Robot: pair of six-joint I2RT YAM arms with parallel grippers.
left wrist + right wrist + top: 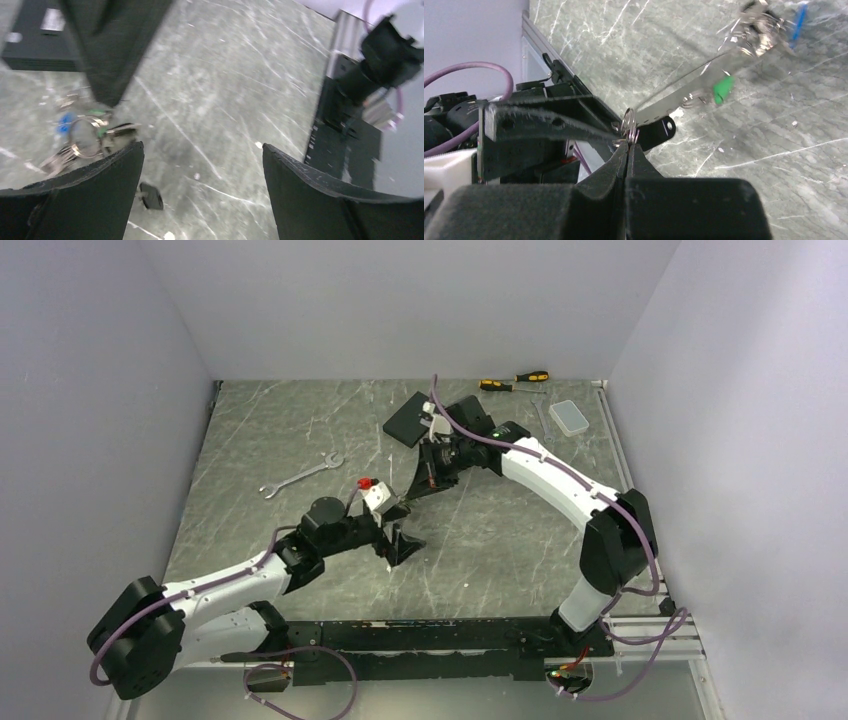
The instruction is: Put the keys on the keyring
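Right end effector [626, 143] clenched on keyring [628, 124], left end effector [201, 147] released nearby; wrench [300, 476], screwdrivers [515, 380] apart.

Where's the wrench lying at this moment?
Top view: the wrench lies flat on the left half of the table, beyond the left arm and left of the black box.

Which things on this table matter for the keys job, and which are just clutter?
Job:
keys
keyring, pinched in the right claw
left claw, open

Clutter:
wrench
screwdrivers
clear box
flat black box
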